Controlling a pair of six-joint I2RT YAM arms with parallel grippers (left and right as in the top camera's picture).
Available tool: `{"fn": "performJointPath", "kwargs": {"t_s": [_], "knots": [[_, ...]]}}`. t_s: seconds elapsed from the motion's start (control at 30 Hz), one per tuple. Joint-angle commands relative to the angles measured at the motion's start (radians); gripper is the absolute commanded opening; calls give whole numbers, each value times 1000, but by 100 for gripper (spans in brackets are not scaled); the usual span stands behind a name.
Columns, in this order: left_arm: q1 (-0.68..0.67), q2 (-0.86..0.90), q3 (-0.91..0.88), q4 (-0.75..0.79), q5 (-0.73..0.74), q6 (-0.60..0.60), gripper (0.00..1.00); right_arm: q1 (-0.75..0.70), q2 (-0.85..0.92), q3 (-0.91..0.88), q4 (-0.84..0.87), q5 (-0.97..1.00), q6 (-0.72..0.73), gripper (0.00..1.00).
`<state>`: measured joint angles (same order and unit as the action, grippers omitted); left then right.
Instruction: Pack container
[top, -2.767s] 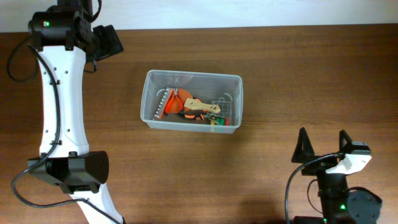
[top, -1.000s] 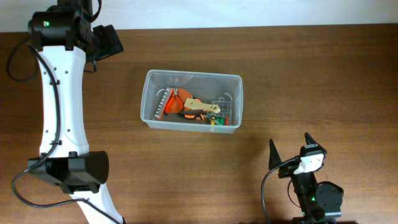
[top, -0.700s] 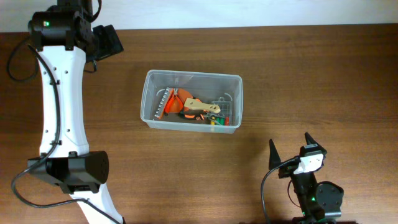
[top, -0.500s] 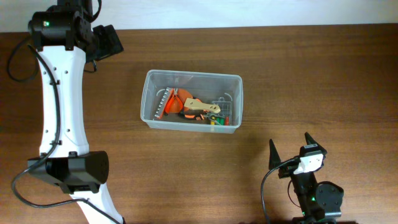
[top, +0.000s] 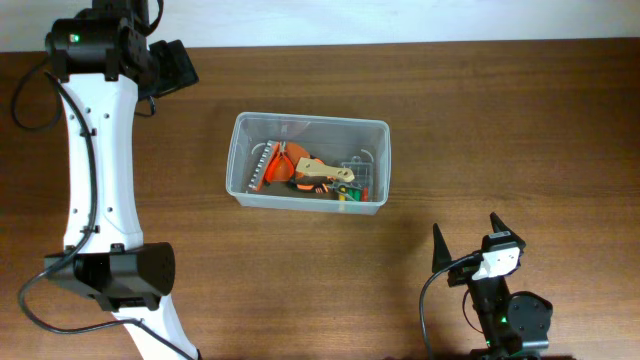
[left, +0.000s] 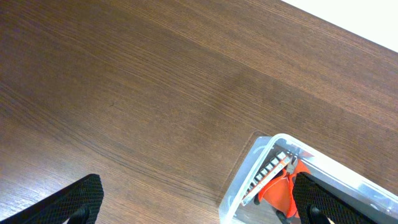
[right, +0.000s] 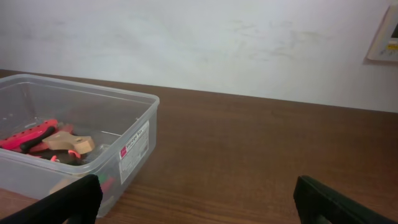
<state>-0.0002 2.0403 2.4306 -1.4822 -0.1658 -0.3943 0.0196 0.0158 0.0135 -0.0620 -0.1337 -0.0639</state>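
Only the right arm (top: 497, 300) has moved: it has drawn back to the near edge of the counter (top: 480, 120) and shifted left, and over the last second it has held still. The right jaws stand spread, with the dark fingers (top: 438, 252) pointing toward the far side and bare counter between them. They are well apart from the container (top: 235, 160).

The container sits near the middle of the counter, a little left of centre, its long sides running left to right. Inside, an orange tool (top: 280, 165) lies in the left half. A tan piece (top: 322, 172) rests against it toward the middle. A small green bit (top: 347, 198) shows at the near wall. Something clear seems to fill the right end, though through the plastic I cannot tell what it is.

From the right wrist, the container is ahead and to the left, and a label (right: 132, 149) is on its end wall. A white wall (right: 205, 43) rises behind the counter.

The left arm (top: 95, 150) reaches along the left side to the far left corner. The left jaws are spread wide too. In the left wrist view one finger sits in each lower corner, the left one over bare wood. One corner of the container shows at the lower right of that view, close to the finger on that side; whether the two touch cannot be made out.
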Motion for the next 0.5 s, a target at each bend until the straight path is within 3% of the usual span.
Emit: {"fn": "performJointPath", "kwargs": {"t_s": [0.0,0.23,0.47], "knots": [[4,-1,-3,-4,-9,-5,99,6,-13,-8,-1,-21,-7,99],[3,-74,-3,8,-68,-5,99,6,-13,-8,-1,-21,-7,99],[3,-307,-3,61,-158,-5,99,6,-13,-8,-1,-21,-7,98]]}}
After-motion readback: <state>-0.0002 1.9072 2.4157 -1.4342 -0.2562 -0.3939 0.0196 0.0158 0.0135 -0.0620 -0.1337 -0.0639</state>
